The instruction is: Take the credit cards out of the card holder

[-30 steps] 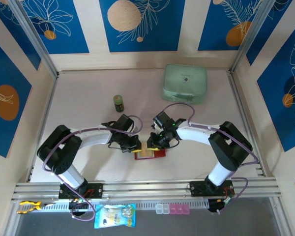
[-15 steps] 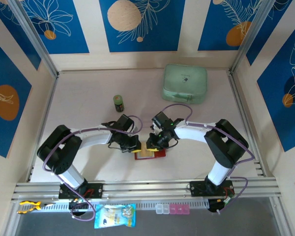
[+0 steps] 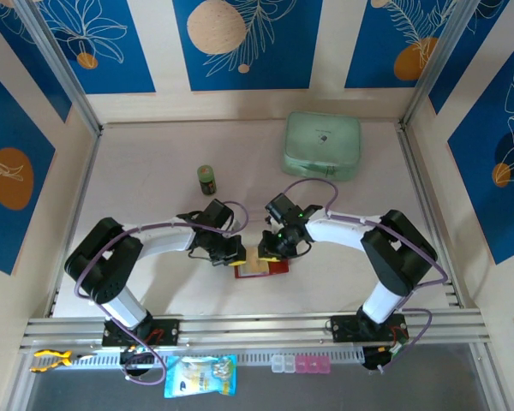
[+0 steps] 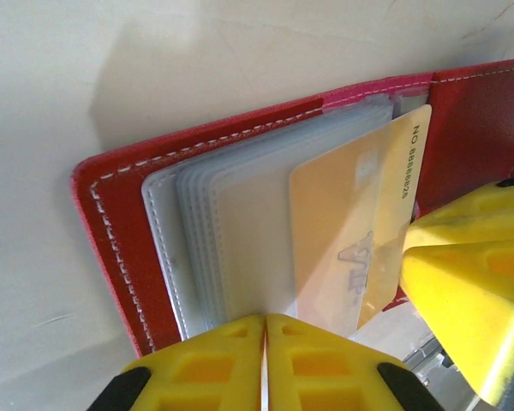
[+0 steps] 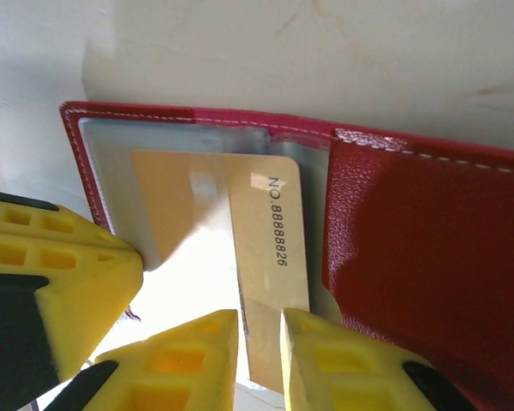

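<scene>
The card holder point(image 3: 278, 267) lay open on the table point(image 3: 154, 171), just below the centre of the overhead frame, with a gripper at each side of it. The left gripper point(image 4: 265, 324) stood at the bottom edge of its wrist view, jaws closed flush together at the lower edge of the clear sleeves point(image 4: 231, 223). Whether a sleeve was pinched between them could not be determined. The right gripper point(image 5: 259, 330) stood at the bottom of its own view, jaws a narrow gap apart. The tan-orange card point(image 5: 270, 231) ran through that gap, but a firm hold on it could not be confirmed. That card projected partly out of the sleeves, its numbered end bare. A mint-green case point(image 3: 322, 145) sat at the upper right of the overhead frame and a small dark bottle point(image 3: 206, 179) left of centre, both well apart from the holder.
</scene>
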You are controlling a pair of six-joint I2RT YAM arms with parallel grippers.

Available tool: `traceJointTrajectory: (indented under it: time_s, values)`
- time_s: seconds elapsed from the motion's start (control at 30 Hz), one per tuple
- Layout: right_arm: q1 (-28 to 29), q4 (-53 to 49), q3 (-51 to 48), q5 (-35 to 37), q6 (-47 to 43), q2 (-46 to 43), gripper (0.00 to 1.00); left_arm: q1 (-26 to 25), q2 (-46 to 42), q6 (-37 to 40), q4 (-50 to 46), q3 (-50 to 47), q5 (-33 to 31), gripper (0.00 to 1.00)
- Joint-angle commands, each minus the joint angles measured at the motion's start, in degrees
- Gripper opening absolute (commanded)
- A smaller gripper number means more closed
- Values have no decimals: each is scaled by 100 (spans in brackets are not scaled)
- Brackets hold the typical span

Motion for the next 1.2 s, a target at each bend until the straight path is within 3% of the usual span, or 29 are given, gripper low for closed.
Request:
traceJointTrajectory:
  time_s: [0.0, 0.23, 0.43, 0.53, 0.77, 1.17]
  values:
    - [27, -24, -83, 31, -25, -323, 23, -50, -33, 163, -366, 130, -183, 10]
    - [-183, 136, -265, -260, -182, -465, 36, -91, -75, 209, -469, 381, -59, 10]
    - [-339, 474, -404, -650, -291, -348, 42, -194, 60, 277, -591, 548, -68, 10]
    - [-407, 555, -439, -740, -298, -296, 58, -207, 141, 262, -546, 517, -54, 10]
    - [-468, 680, -466, -808, -364, -194, 45, -207, 315, 335, -605, 444, -158, 9]
    - [-518, 857, -429, -1101, -377, 194, 34, -214, 364, 340, -683, 359, -270, 8]
